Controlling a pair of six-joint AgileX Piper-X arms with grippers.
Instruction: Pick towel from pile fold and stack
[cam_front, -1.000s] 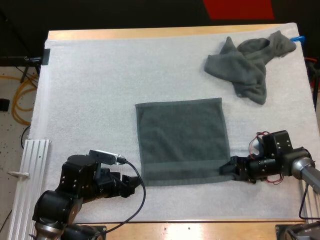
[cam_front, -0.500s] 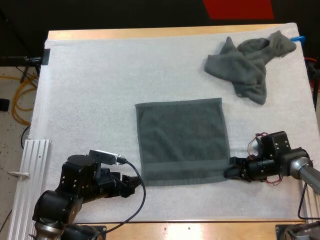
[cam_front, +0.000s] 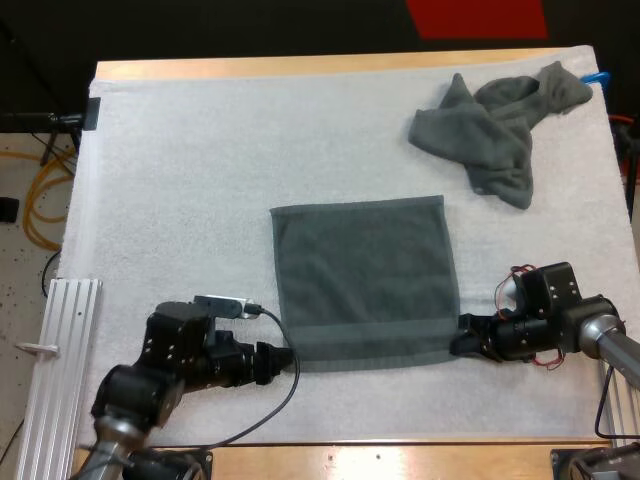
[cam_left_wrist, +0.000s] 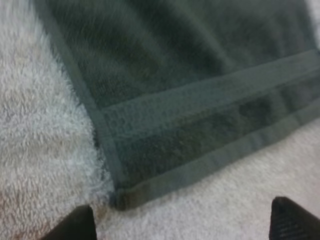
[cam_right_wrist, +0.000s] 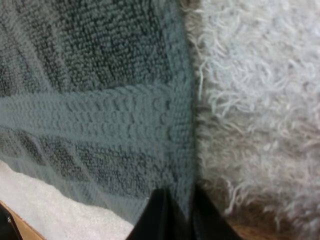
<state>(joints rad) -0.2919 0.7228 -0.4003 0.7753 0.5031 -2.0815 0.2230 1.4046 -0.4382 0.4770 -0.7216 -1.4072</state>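
Observation:
A dark grey-green towel (cam_front: 365, 280) lies spread flat in the middle of the white mat (cam_front: 180, 200). A second towel (cam_front: 495, 125) sits crumpled at the far right. My left gripper (cam_front: 284, 358) stands open just short of the flat towel's near left corner (cam_left_wrist: 120, 197), its fingers (cam_left_wrist: 75, 225) apart on either side of that corner and clear of it. My right gripper (cam_front: 458, 343) is shut on the flat towel's near right corner, and its fingertips (cam_right_wrist: 156, 215) pinch the hem of the towel (cam_right_wrist: 100, 115).
A ribbed metal rail (cam_front: 60, 340) lies along the mat's near left side. The table's wooden front edge (cam_front: 400, 455) runs nearer to me than both grippers, across a strip of mat.
My right gripper has shut on the towel's near right corner. My left arm has moved right, up to the towel's near left corner, still open.

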